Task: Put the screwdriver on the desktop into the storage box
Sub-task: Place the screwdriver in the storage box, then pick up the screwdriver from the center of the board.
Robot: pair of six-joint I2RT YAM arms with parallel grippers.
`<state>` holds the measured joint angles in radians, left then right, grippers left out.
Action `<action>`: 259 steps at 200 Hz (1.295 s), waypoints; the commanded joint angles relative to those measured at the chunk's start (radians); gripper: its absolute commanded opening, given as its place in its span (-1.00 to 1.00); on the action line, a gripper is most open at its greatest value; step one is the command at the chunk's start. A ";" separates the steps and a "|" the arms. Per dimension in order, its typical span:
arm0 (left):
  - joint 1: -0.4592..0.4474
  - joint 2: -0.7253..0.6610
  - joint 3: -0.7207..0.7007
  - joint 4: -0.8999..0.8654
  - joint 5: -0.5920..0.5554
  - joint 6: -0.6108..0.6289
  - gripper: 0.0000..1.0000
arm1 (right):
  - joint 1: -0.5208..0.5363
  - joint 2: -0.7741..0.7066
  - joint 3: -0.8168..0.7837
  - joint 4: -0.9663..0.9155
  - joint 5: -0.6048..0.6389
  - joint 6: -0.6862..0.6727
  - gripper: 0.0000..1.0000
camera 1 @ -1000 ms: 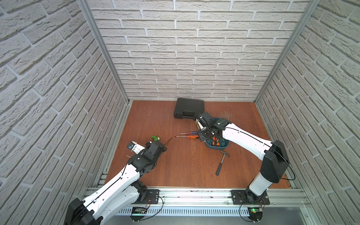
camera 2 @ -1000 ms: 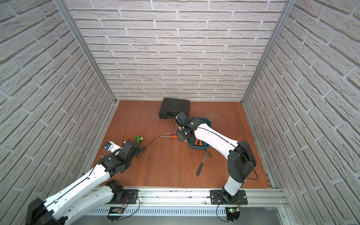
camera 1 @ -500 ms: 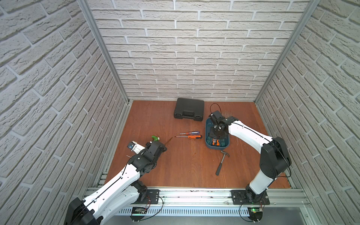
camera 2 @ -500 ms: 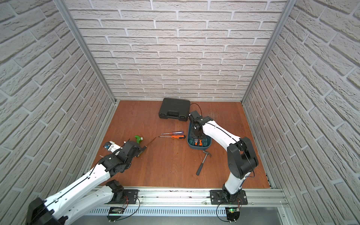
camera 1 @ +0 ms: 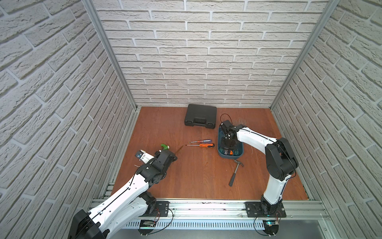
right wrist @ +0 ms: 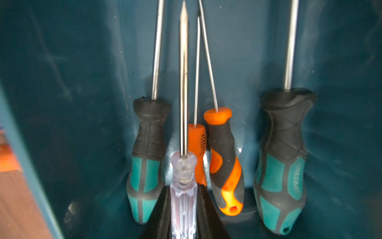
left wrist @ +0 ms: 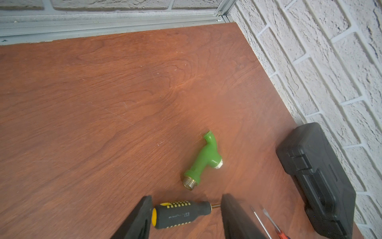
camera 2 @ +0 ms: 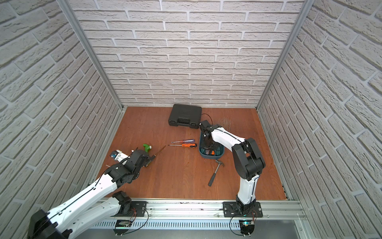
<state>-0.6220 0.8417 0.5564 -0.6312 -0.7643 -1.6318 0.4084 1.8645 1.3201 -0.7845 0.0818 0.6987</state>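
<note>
Down inside the teal storage box [camera 1: 222,155] [right wrist: 62,103], my right gripper [camera 1: 226,142] [right wrist: 183,191] is just starting to let go of a clear-handled screwdriver [right wrist: 183,171], shaft pointing along the box. Several teal, black and orange screwdrivers [right wrist: 225,165] lie on the box floor beneath it. Above the desktop [camera 1: 196,175] my left gripper [camera 2: 147,160] [left wrist: 186,198] is open. A black-and-yellow screwdriver [left wrist: 182,214] lies lengthwise at its fingers, and I cannot tell whether they touch it. An orange-and-black screwdriver [camera 1: 206,145] and a red-and-blue one [camera 1: 203,141] lie left of the box.
A black hard case [camera 1: 200,117] sits at the back, close to the box. A hammer [camera 1: 235,171] lies in front of the box. A green pipe fitting [left wrist: 203,161] rests just beyond my left gripper. Brick walls enclose three sides.
My right gripper has carried the clear-handled screwdriver from the box's left edge to over the box and down into it. The left arm has not moved.
</note>
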 commanded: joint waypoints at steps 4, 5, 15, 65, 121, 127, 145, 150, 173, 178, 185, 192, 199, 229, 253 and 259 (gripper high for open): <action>0.008 0.006 0.029 -0.021 -0.015 0.009 0.16 | -0.003 -0.007 0.018 0.003 0.012 -0.024 -0.33; 0.008 0.006 0.029 -0.022 -0.015 0.009 0.16 | -0.003 -0.007 0.018 0.003 0.012 -0.025 -0.32; 0.008 0.010 0.030 -0.021 -0.016 0.011 0.16 | -0.003 -0.015 0.019 0.004 0.010 -0.035 -0.22; 0.026 0.079 0.112 -0.050 0.015 0.182 0.15 | -0.003 -0.100 0.033 -0.001 0.042 -0.074 -0.01; 0.189 0.264 0.239 -0.029 0.426 0.776 0.27 | -0.003 -0.261 -0.036 0.078 0.087 -0.105 0.00; 0.195 0.286 0.245 -0.034 0.483 0.827 0.28 | -0.003 -0.271 -0.043 0.081 0.092 -0.105 0.00; 0.199 0.347 0.264 -0.076 0.570 0.942 0.33 | -0.003 -0.294 -0.065 0.090 0.103 -0.108 -0.01; 0.200 0.361 0.269 -0.091 0.583 0.965 0.33 | -0.003 -0.296 -0.067 0.090 0.104 -0.108 -0.01; 0.204 0.418 0.296 -0.134 0.597 1.068 0.36 | -0.003 -0.303 -0.076 0.098 0.101 -0.107 -0.01; 0.206 0.430 0.302 -0.140 0.596 1.087 0.37 | -0.003 -0.301 -0.077 0.100 0.099 -0.106 -0.01; 0.214 0.447 0.311 -0.144 0.601 1.115 0.39 | -0.003 -0.301 -0.076 0.102 0.098 -0.105 -0.01; 0.223 0.463 0.319 -0.146 0.606 1.134 0.40 | -0.003 -0.300 -0.075 0.100 0.094 -0.105 -0.01; 0.235 0.477 0.325 -0.141 0.619 1.156 0.43 | -0.003 -0.298 -0.073 0.101 0.093 -0.103 -0.01; 0.319 0.524 0.333 -0.117 0.756 1.244 0.76 | -0.003 -0.306 -0.073 0.097 0.098 -0.107 -0.01; 0.343 0.547 0.341 -0.104 0.814 1.310 0.77 | -0.004 -0.316 -0.081 0.097 0.107 -0.112 -0.01; 0.346 0.556 0.342 -0.102 0.823 1.321 0.77 | -0.004 -0.318 -0.083 0.096 0.107 -0.111 -0.01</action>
<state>-0.2924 1.3762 0.8711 -0.7368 -0.0387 -0.4183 0.4084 1.5784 1.2484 -0.7078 0.1650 0.6014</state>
